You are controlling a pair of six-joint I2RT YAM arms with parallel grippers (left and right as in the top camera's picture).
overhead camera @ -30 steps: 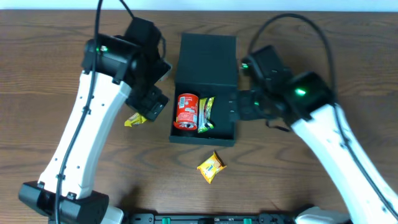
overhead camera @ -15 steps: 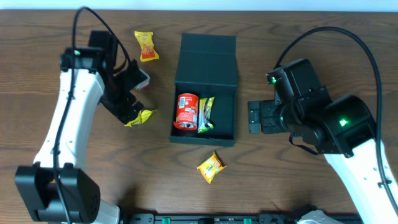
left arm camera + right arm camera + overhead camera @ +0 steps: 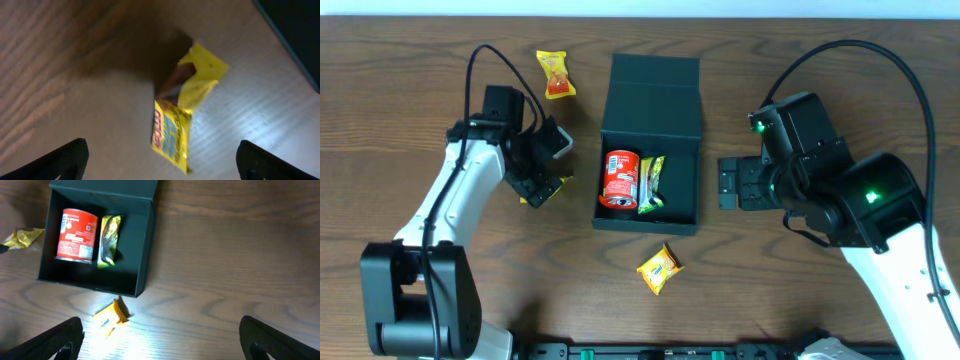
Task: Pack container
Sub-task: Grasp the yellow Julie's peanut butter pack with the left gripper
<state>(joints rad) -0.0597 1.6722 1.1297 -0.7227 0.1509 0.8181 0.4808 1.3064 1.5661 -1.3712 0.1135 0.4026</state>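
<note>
Bench (image 3: 840, 70): dark brown wood grain. Container (image 3: 655, 90): bench centre, long axis 12-to-6, mouth up, lid flap laid back toward 12. It holds a red can (image 3: 620, 178) and a green packet (image 3: 651, 183). Left gripper (image 3: 170, 162): jaws spread, hovering over the yellow packet (image 3: 182, 120) at the container's 9 o'clock. Right gripper (image 3: 165, 342): spread, empty, at 3 o'clock. Risk, as I judge it: the flat, crinkled packet skids, or I pinch only a corner and drop it short.

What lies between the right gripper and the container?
Nothing. Between the right gripper and the container there is only a narrow strip of bare table, as the overhead view shows.
</note>
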